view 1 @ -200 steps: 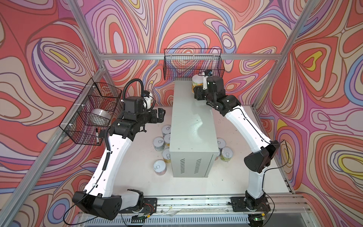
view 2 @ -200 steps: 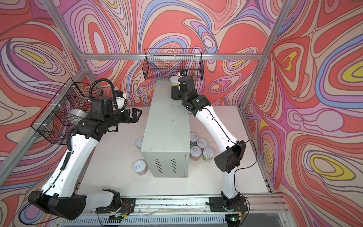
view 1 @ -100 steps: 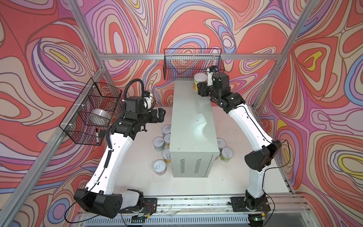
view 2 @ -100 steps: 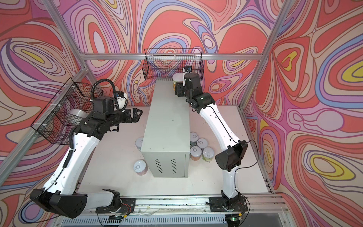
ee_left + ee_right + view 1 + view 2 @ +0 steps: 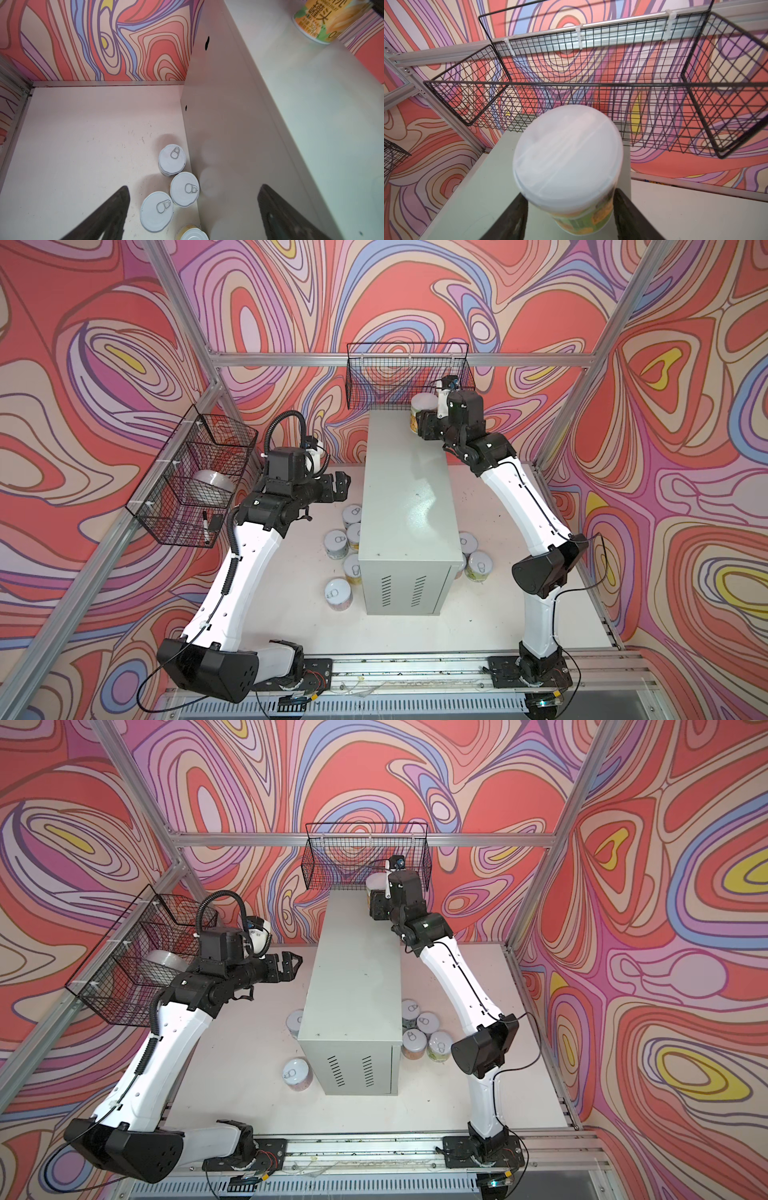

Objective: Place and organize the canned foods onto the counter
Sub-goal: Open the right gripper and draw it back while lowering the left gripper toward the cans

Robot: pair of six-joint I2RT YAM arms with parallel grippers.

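Jaws of R gripper pinch yellow-orange can at far end of counter, by wire basket; L gripper spread wide, empty, above 5 cans on table

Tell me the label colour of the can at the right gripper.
The can has an orange-yellow label with green, clearest in the left wrist view.

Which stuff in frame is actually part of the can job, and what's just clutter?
Job:
- cabinet
- far-end can, on the cabinet top
- left cans, five beside the cabinet
- right cans, four beside the cabinet

Lying about:
- side basket with white roll and pen
- back basket
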